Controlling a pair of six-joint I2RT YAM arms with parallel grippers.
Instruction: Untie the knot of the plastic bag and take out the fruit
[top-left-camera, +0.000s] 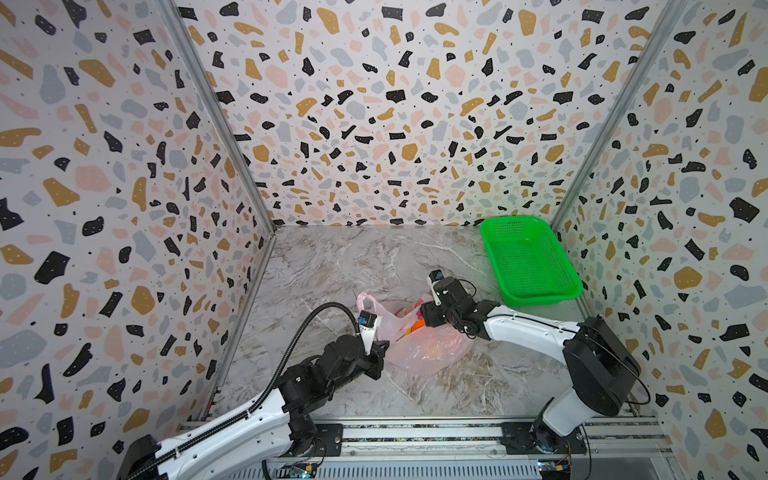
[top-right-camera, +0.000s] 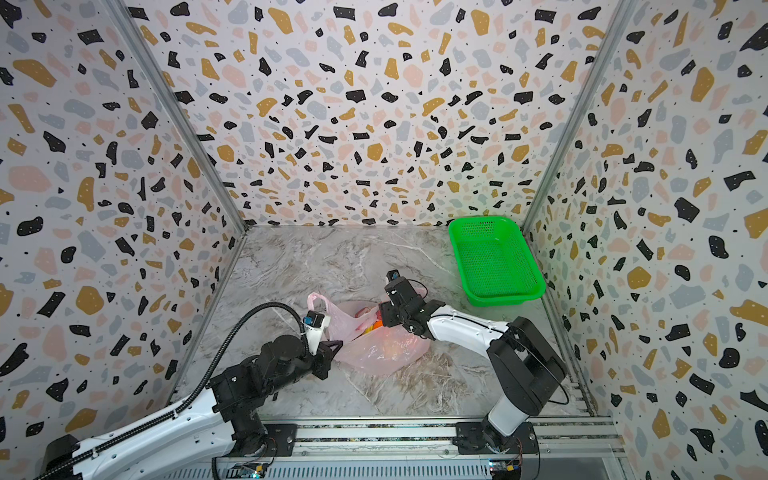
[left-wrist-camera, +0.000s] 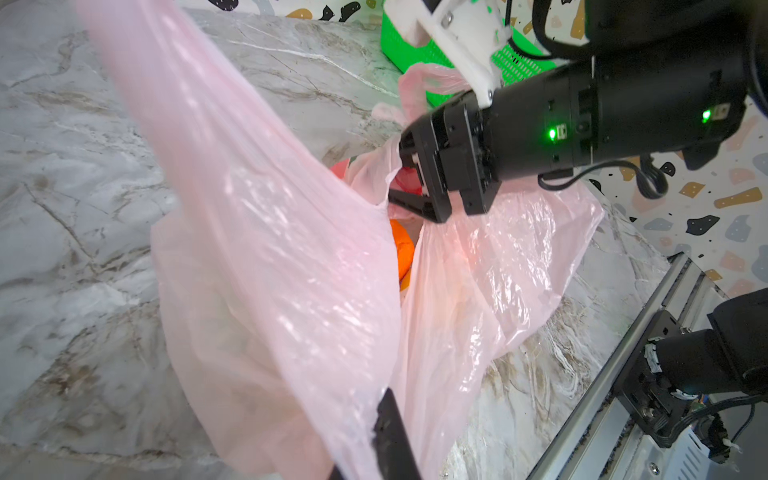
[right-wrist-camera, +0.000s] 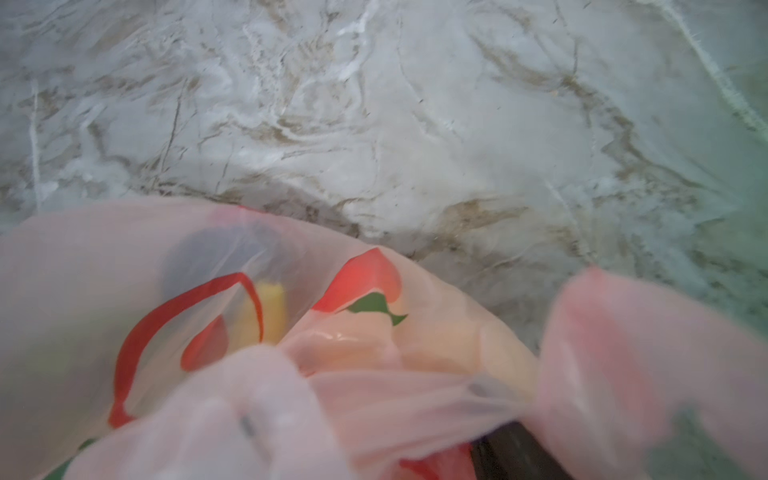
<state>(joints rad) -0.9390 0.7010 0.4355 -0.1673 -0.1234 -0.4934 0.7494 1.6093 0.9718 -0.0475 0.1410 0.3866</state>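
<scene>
Finding the plastic bag (top-left-camera: 428, 349) slumped on the marble counter (top-left-camera: 353, 266), lower centre in both top views. Can't spot a knot anywhere, and seeing a gaping mouth with an orange fruit (left-wrist-camera: 401, 249) bare in the gap, so probably done with the untying. Judging nothing lifted out yet: no fruit in the green basket (top-left-camera: 523, 257), right of centre. Pinching a stretched sheet of film at the bag's left edge with the left fingers (left-wrist-camera: 390, 432) fully closed. Showing the right fingers (left-wrist-camera: 415, 206) spread apart at the mouth, with no clear grip on anything. Only from the left wrist: the spread of the right fingers. Only from the right wrist: something yellow (right-wrist-camera: 270, 311) and a dark oval (right-wrist-camera: 216, 257) behind red print, all blurred.
</scene>
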